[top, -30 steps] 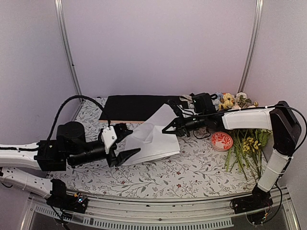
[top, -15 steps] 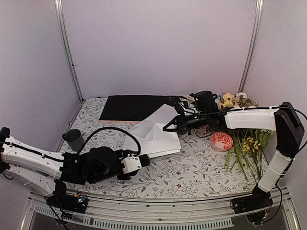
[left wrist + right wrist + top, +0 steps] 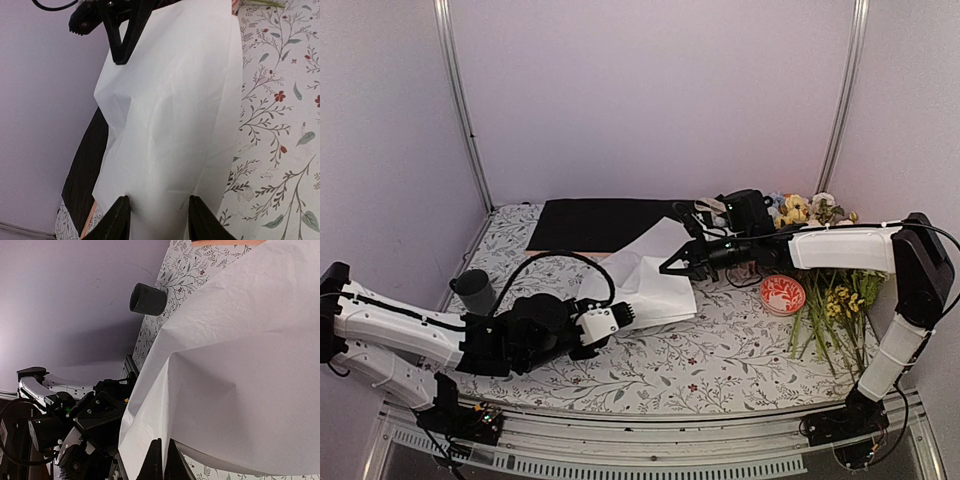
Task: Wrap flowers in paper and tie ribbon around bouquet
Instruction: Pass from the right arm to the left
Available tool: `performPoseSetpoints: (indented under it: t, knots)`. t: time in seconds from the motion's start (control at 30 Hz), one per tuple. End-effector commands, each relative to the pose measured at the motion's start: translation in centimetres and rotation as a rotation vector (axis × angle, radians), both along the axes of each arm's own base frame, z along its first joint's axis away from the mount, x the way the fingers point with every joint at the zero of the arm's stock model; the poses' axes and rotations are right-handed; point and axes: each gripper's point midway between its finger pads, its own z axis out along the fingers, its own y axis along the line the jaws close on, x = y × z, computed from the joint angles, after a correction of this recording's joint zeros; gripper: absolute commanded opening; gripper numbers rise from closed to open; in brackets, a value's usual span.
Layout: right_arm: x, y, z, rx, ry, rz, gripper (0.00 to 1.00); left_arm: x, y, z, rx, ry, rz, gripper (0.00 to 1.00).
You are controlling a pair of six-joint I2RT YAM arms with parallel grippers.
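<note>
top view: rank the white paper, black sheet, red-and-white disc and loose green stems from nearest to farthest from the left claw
1. white paper, at the tips of the left claw
2. black sheet, at the back of the table
3. red-and-white disc, off to the right
4. green stems, by the far right edge

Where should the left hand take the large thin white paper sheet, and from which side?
Probably pinch the large thin white paper sheet at its near-left edge, coming low along the floral table from the left. That edge faces the left hand, and the right hand holds the opposite side raised.
</note>
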Motion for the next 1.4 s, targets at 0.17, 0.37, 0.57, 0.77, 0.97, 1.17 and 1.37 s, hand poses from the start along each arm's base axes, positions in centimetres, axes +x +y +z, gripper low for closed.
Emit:
performPoseSetpoints:
  t: [0.17,0.37,0.57,0.77,0.97,1.17,1.37]
  knots:
    - [-0.2,-0.1,0.8,0.018,-0.020,0.016,0.00,1.2,-1.0,0.5,-0.009,-0.005,0.011,0.44]
    - [-0.3,0.0,0.7,0.019,-0.016,0.023,0.00,0.7,-1.1,-0.1,0.004,0.018,-0.014,0.52]
    - [-0.3,0.0,0.6,0.021,-0.014,0.028,0.00,1.3,-0.9,-0.1,0.016,-0.009,0.017,0.53]
    - [-0.3,0.0,0.5,0.021,-0.011,0.029,0.00,1.4,-1.1,-0.4,0.028,-0.005,0.015,0.53]
    - [-0.4,0.1,0.5,0.021,-0.009,0.034,0.00,0.2,-2.3,0.1,0.008,0.018,-0.053,0.63]
    - [-0.5,0.1,0.3,0.020,-0.004,0.037,0.00,1.2,-1.8,0.3,0.022,-0.031,0.000,0.45]
    - [-0.5,0.0,0.3,0.020,-0.007,0.036,0.00,2.1,-1.6,1.2,0.004,-0.061,0.055,0.26]
